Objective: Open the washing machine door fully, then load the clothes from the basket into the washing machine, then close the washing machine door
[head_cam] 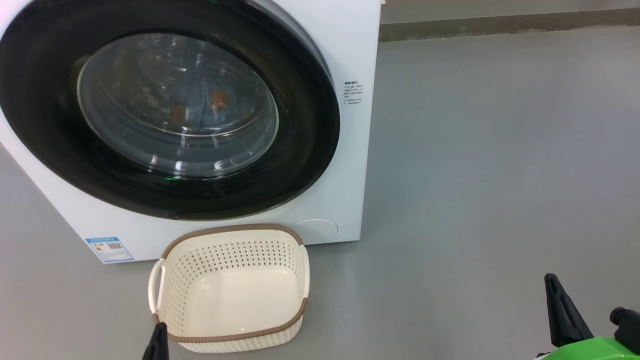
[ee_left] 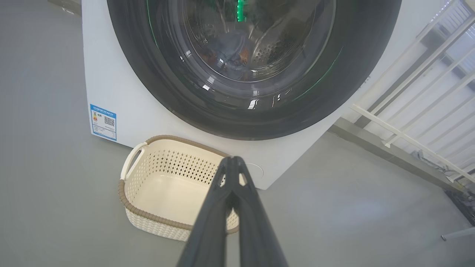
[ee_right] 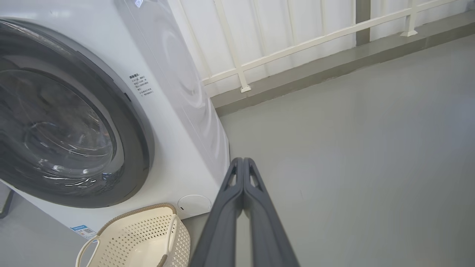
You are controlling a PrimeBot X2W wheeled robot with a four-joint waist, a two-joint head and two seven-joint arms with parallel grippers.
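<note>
Head view, door (head_cam: 165, 192) shut, clothes (head_cam: 216, 101) apparently inside

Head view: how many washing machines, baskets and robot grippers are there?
Big white front-loading washing machine: 1
Small cream perforated plastic basket with brown rim: 1
Dark long-fingered grippers, left gripper and right gripper: 2
Total: 4

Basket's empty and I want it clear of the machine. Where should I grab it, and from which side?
Probably the white loop handle at the left end of the basket, from above with the left gripper, opened first. The loop stands off the perforated wall, leaving a gap for one finger. The basket sits upright, and the washing machine is close behind it.
</note>
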